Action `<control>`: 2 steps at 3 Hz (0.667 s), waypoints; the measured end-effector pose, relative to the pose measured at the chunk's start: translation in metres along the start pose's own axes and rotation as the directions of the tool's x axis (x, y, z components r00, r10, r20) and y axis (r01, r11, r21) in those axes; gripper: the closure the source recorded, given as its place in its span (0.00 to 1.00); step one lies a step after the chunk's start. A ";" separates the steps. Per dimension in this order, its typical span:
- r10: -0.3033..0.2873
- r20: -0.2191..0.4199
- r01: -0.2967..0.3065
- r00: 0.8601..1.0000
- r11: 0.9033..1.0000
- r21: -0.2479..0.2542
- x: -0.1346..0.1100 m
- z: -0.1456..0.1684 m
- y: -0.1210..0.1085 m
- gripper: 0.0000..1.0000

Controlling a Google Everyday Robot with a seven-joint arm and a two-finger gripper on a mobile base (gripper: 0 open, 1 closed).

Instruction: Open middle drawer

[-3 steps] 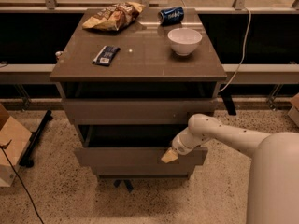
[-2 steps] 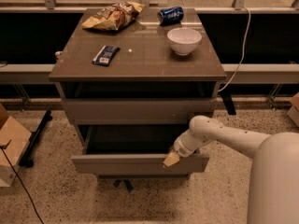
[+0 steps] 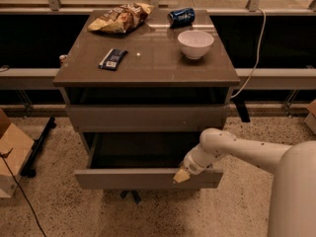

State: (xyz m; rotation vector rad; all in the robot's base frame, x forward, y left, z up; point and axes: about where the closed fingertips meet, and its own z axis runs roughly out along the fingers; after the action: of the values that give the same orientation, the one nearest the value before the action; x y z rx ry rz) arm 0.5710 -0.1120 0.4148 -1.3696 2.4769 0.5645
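We find the middle drawer (image 3: 123,179) standing well out from the table (image 3: 163,65), low in the centre of the frame, its long front running left to right. The pincer (image 3: 180,176) rests on the front's top edge, right of centre. We cannot tell whether it is clenched or released. The drawer's box lies behind the pincer, toward the upper frame, so we judge any further pull must run toward the bottom edge, square to the front.

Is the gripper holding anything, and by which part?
The gripper is at the top front edge of the middle drawer, right side; an actual grip cannot be told.
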 end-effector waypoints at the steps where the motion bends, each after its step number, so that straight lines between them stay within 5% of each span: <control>1: 0.000 0.000 0.000 1.000 1.000 0.000 0.000 0.000 -0.001 0.07; 2: 0.055 -0.044 -0.057 0.997 0.998 -0.035 0.026 0.001 0.032 0.00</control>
State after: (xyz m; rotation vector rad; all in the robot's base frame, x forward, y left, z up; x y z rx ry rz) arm 0.5305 -0.1158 0.4098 -1.3426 2.5589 0.6003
